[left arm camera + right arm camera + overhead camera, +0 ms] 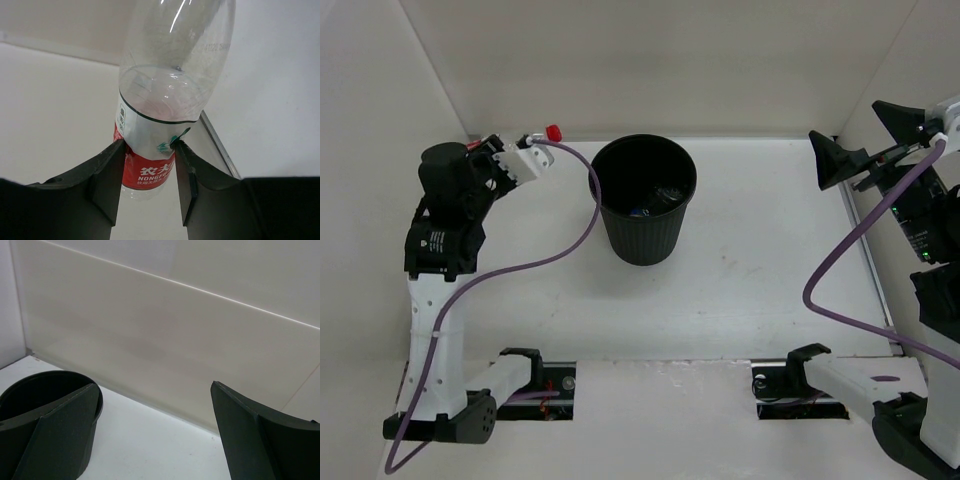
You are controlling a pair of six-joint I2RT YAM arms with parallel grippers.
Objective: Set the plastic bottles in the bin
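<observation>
My left gripper [149, 145] is shut on a clear plastic bottle [170, 75] with a red label, its fingers pressing the labelled part from both sides. From above, this gripper [520, 148] is raised at the back left, and the bottle's red cap [554, 131] points toward the black bin [645, 200], a short way left of its rim. Inside the bin lie dark shapes with a bit of blue. My right gripper [868, 140] is open and holds nothing, raised at the far right. In its wrist view the bin [30, 390] shows at the lower left.
White walls close the table at the back and both sides. A metal strip [868, 255] runs along the right edge of the table. Purple cables [570, 235] loop from both wrists over the table.
</observation>
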